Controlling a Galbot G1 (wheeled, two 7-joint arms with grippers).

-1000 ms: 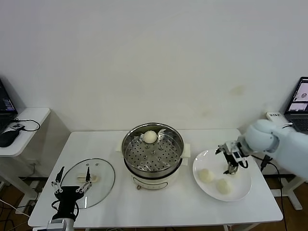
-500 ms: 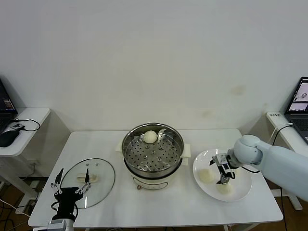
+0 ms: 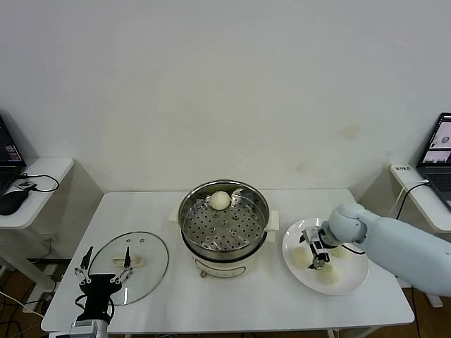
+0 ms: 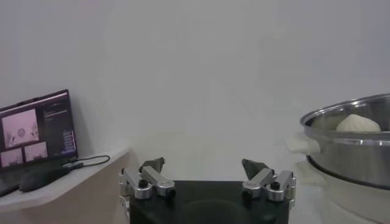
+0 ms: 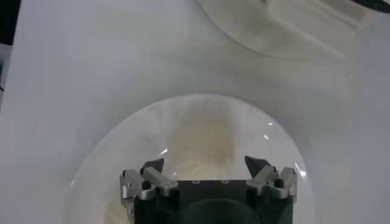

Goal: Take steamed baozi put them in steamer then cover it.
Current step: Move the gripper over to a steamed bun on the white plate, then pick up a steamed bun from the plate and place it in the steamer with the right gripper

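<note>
The steel steamer (image 3: 224, 227) stands at the table's middle with one baozi (image 3: 220, 200) on its perforated tray. The white plate (image 3: 358, 277) to its right holds two baozi in plain sight, one (image 3: 301, 259) to the left and one (image 3: 328, 274) in front. My right gripper (image 3: 315, 251) is open just above the left one, which lies between the fingers in the right wrist view (image 5: 204, 141). The glass cover (image 3: 141, 255) lies flat at the table's front left. My left gripper (image 3: 106, 272) is open and empty at the cover's near edge.
A side table at the left holds a laptop (image 4: 36, 125) and a mouse (image 4: 42, 176). Another laptop (image 3: 440, 144) stands at the far right. The steamer's cream base (image 5: 274, 30) is close to the plate (image 5: 122, 140).
My right gripper has moved left across the plate, from its right part to just over the left baozi. The left arm has not moved.
</note>
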